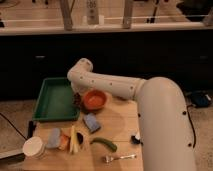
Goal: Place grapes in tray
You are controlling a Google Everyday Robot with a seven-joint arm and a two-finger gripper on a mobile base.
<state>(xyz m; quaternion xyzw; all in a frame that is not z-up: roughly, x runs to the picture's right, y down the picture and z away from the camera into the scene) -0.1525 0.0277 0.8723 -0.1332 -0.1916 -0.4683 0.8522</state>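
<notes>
The dark green tray (52, 102) lies at the left back of the wooden table. A small dark purplish cluster, the grapes (78, 100), shows between the tray's right rim and the orange bowl (95, 99). My white arm bends at its elbow (82, 68) above this spot. My gripper (77, 94) hangs straight down over the grapes, at the tray's right edge, mostly hidden by the arm. I cannot tell whether it touches the grapes.
A blue-grey sponge (91, 122), a green pepper (104, 144), a banana (74, 139), a smooth dark oval piece (80, 137), a white cup (34, 148) and a fork (120, 157) lie on the front of the table. A dark counter runs behind.
</notes>
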